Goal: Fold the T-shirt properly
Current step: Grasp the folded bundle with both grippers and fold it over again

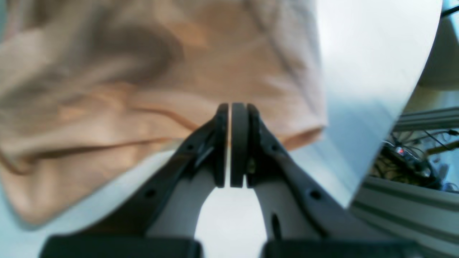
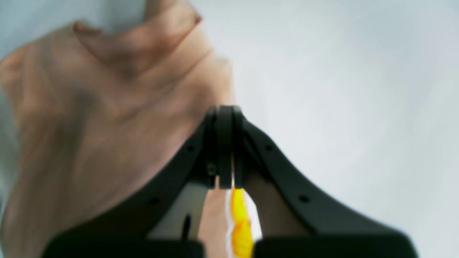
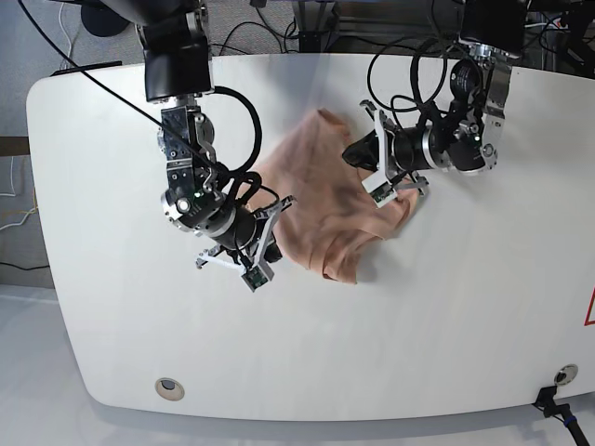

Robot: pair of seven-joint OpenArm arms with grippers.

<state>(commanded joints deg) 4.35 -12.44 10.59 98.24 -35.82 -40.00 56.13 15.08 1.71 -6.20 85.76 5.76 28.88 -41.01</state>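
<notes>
In the left wrist view, the left gripper (image 1: 236, 107), its fingertips nearly together with a thin gap, covers part of the lower edge of the T-shirt (image 1: 222, 71), which runs blurred out of frame from nine to twelve o'clock, with the table's edge toward three o'clock. The right wrist view, also blurred, has the right gripper (image 2: 225, 109) closed, hiding part of a yellow print (image 2: 241, 215) at six o'clock, cut off by the frame and out of sight in the others. Only the base view takes in the shirt's crumpled outline, between the arms on the white table (image 3: 307, 362), toward twelve o'clock from its centre, partly covered by both grippers; whether cloth is pinched I cannot tell.
</notes>
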